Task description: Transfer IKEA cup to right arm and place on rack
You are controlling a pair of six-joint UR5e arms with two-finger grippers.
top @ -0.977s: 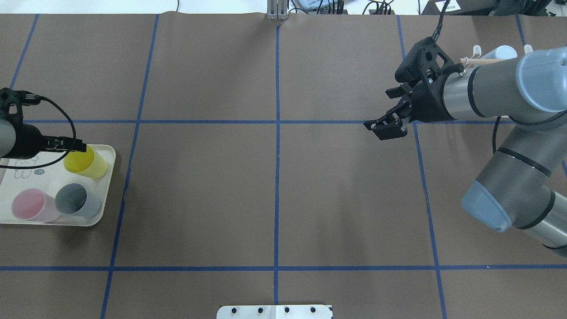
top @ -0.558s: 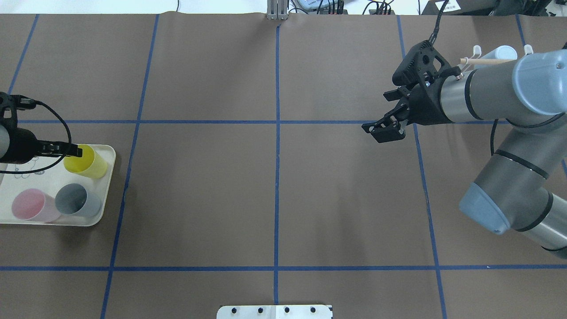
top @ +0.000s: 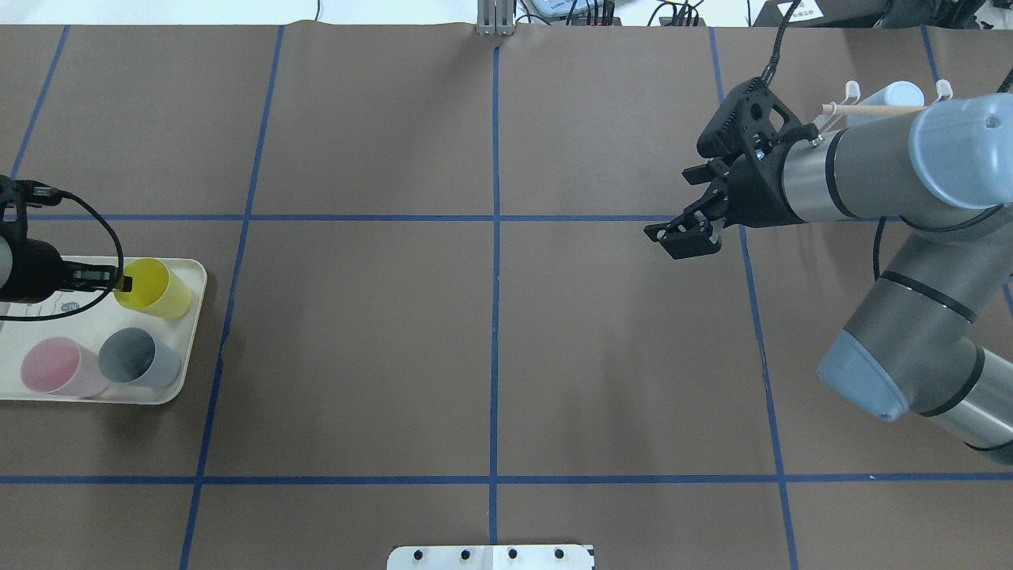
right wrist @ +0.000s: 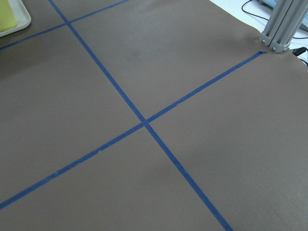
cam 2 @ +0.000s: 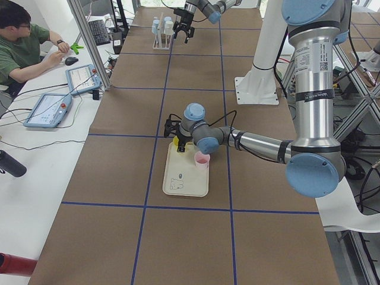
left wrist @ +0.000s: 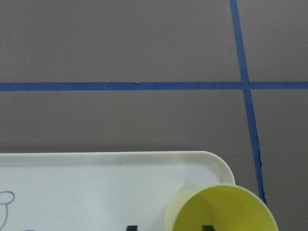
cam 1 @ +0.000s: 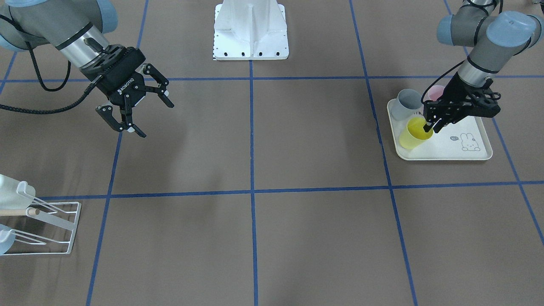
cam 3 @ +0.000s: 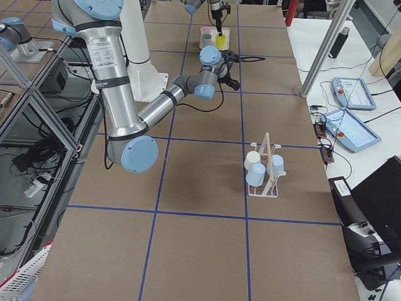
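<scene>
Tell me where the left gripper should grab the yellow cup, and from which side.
Likely the rim wall of the yellow cup, from above, one finger inside the mouth and one outside: it stands mouth up, and its side toward the bare tray is clear of the grey cup.

Three cups [cam 1: 414,135] on one tray [cam 1: 442,146], three more on one rack [cam 3: 268,150].

Yellow cup [top: 154,289] stands upright in the cream tray's [top: 79,340] far right corner, at left. White wire rack [cam 3: 268,166] with wooden dowel stands far right.
</scene>
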